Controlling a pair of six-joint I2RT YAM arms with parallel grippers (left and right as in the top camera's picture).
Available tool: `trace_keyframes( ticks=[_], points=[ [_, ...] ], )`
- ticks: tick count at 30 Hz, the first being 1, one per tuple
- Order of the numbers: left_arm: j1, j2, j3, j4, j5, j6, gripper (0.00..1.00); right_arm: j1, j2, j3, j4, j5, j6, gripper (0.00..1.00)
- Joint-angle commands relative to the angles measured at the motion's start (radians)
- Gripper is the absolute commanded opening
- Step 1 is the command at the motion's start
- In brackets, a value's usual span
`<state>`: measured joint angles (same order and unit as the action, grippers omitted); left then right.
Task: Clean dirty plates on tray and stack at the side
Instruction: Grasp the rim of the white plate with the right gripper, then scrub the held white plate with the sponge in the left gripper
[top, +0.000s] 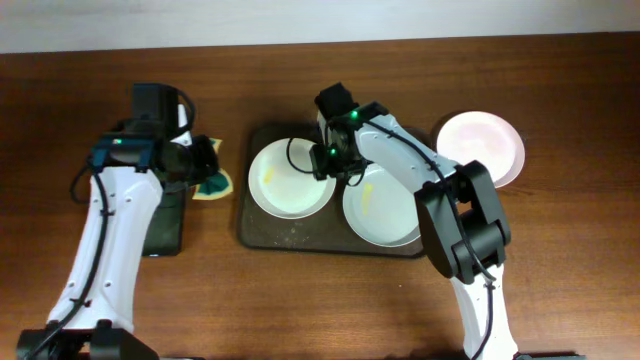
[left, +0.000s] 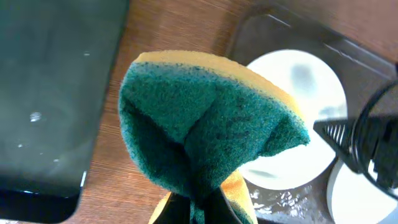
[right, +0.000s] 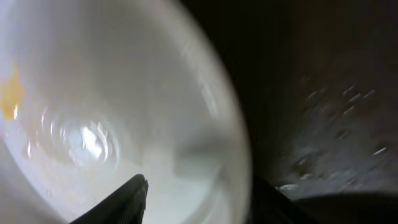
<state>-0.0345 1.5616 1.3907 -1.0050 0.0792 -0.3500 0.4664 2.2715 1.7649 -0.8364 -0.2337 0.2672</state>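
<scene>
On a brown wooden table (top: 560, 280), a large dark brown rectangular tray (top: 262, 232) with rounded corners and a low rim, carrying two round white glossy shallow plates close side by side. In the left plate (top: 280, 190), a faint yellow smear toward its left side; in the right plate (top: 385, 215), a thin yellow streak near the middle. Across the tray's bare floor in front of the plates, pale flecks or droplets. Off the tray, just beyond its far right corner, a third round pale pink plate (top: 485, 148) lying flat on the wood. Down at the left plate's right rim, the right gripper (top: 333, 165). In the right wrist view, its fingers (right: 127, 198) spread apart, one over the plate's white inside, the other outside the rim above the dark tray, with no pinch on the rim to be seen. Left of the tray, the left gripper (top: 203, 160), clamped on a folded sponge (left: 205, 124) with green scouring face outward and yellow foam behind. Below the sponge, bare wood between the brown tray and a smaller narrow black rectangular tray (top: 165, 228). On that black tray, a few water drops.
</scene>
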Motion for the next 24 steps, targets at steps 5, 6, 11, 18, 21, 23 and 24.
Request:
trace_keyframes(
  ticks=[5,6,11,18,21,23,24],
  points=[
    [-0.043,0.05,-0.019,0.033,0.064,0.027,0.0,0.01,0.013,-0.023,0.029,0.036,0.091,0.13],
    [-0.046,0.089,-0.019,0.045,0.105,0.051,0.0,0.018,0.013,-0.039,0.028,0.066,0.09,0.1],
    [-0.098,0.184,-0.019,0.101,0.169,0.095,0.0,0.016,0.013,-0.06,0.023,0.053,-0.008,0.04],
    [-0.195,0.302,-0.019,0.283,0.143,-0.002,0.0,-0.037,0.013,-0.06,-0.007,0.027,-0.101,0.04],
    [-0.194,0.399,-0.019,0.327,0.143,-0.003,0.0,-0.055,0.013,-0.06,-0.008,0.026,-0.101,0.04],
    [-0.195,0.459,-0.019,0.362,0.214,-0.019,0.0,-0.066,0.013,-0.06,-0.006,0.016,-0.103,0.04],
    [-0.195,0.477,-0.019,0.374,0.252,-0.02,0.0,-0.067,0.013,-0.06,-0.005,0.015,-0.103,0.04]
  ],
)
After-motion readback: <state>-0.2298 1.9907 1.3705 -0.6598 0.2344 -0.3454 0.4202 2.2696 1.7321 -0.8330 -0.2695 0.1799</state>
